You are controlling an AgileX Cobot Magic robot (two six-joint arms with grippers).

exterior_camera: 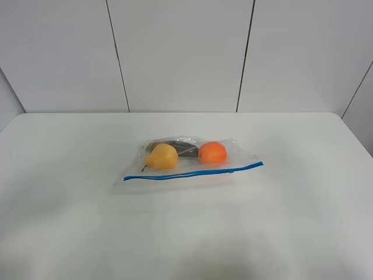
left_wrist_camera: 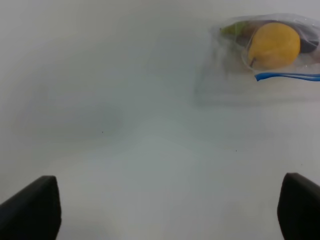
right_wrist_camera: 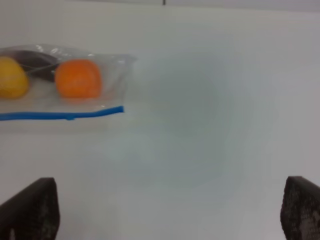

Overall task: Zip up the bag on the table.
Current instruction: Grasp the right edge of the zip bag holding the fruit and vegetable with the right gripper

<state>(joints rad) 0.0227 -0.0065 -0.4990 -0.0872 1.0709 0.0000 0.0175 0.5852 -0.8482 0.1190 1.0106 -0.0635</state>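
The clear zip bag (exterior_camera: 189,160) lies flat on the white table (exterior_camera: 70,204) near its middle. A blue zipper strip (exterior_camera: 192,174) runs along the bag's near edge. Inside are a yellow pear (exterior_camera: 161,157), an orange (exterior_camera: 213,153) and a dark item (exterior_camera: 180,146). No arm shows in the exterior high view. The left gripper (left_wrist_camera: 170,210) is open and empty, well short of the bag (left_wrist_camera: 265,55). The right gripper (right_wrist_camera: 170,210) is open and empty, with the bag (right_wrist_camera: 65,82) off to one side and ahead of it.
A white panelled wall (exterior_camera: 180,52) stands behind the table's far edge. The table's rounded corners show at the back left and back right. Nothing else lies on the tabletop.
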